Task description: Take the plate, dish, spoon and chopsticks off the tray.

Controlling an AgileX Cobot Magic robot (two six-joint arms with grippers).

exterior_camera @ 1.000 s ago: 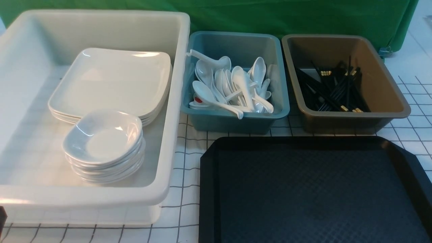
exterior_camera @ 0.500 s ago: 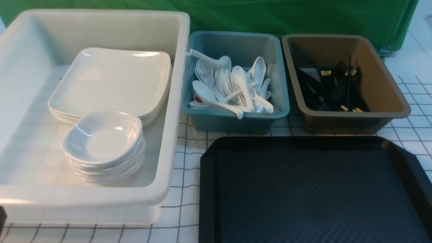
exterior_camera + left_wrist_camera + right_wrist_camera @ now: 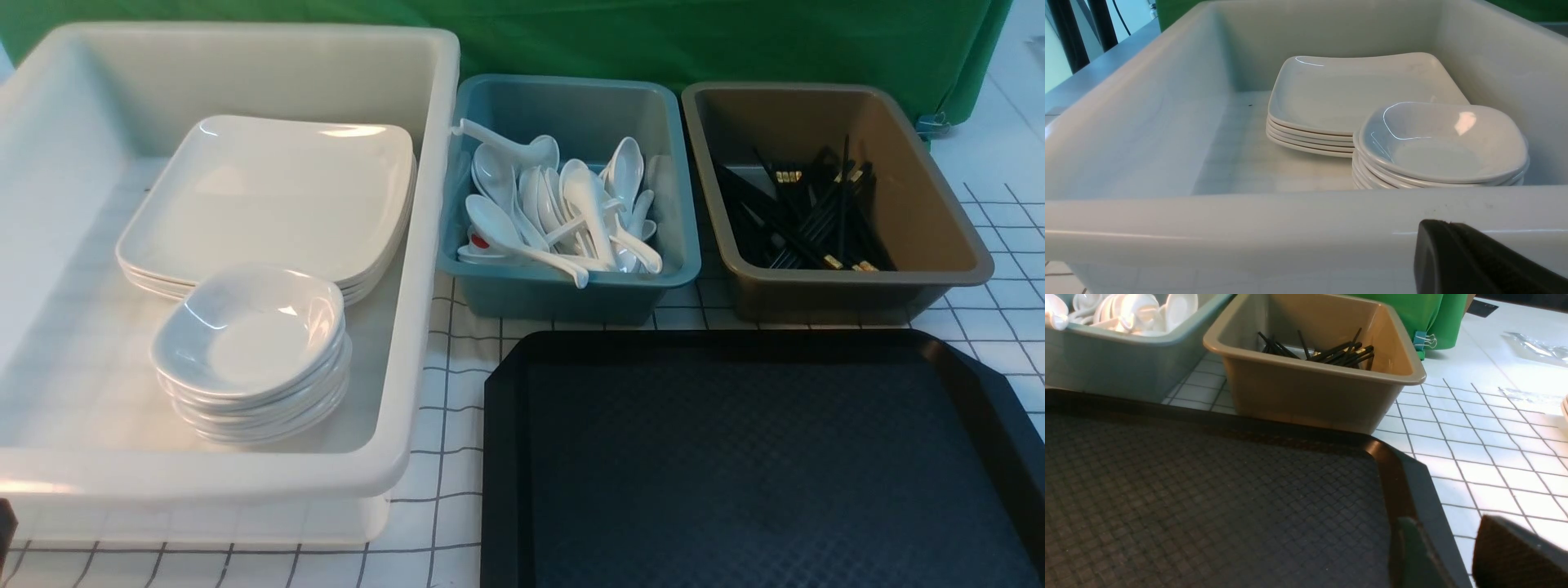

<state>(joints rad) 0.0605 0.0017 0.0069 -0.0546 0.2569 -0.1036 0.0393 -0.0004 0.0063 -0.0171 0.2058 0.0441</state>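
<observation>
White plastic made the big tub [image 3: 408, 245] on my left, and in it sat the plates [image 3: 269, 196] and small dishes [image 3: 249, 331] in stacks. My left hand [image 3: 1478, 261] was shut tight and held nothing. Next came the blue tub [image 3: 571, 290] of spoons [image 3: 563, 212], then the brown tub [image 3: 922, 212] of chopsticks [image 3: 808, 216]. The black tray [image 3: 735, 465] lay bare on the worktop [image 3: 457, 359]. My right hand [image 3: 1447, 555] stood a little open, holding nothing.

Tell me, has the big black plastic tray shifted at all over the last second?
No. The black plastic tray keeps its far rim just in front of the blue tub and brown tub, unchanged.
</observation>
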